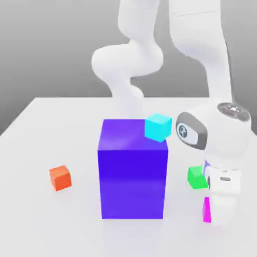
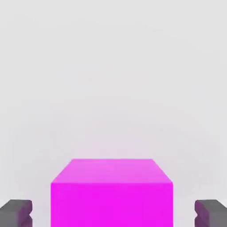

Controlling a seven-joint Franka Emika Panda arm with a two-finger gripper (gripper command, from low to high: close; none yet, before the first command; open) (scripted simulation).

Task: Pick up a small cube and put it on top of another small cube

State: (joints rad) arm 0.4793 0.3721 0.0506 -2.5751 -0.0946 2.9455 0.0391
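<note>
The small magenta-pink cube (image 1: 206,211) rests on the white table at the exterior view's lower right, mostly hidden behind the hand. My gripper (image 1: 215,217) is lowered straight over it. In the hand view the cube (image 2: 111,195) lies between the two dark fingertips (image 2: 17,213), and a gap shows on each side, so the fingers stand open around it without touching. A small green cube (image 1: 197,177) sits just behind the hand. A small orange-red cube (image 1: 60,177) lies far off at the exterior view's left.
A tall blue-violet block (image 1: 133,170) stands mid-table, close to the hand on the exterior view's left. A cyan cube (image 1: 158,127) perches turned at the right edge of its top. The white table (image 1: 45,226) spreads around them.
</note>
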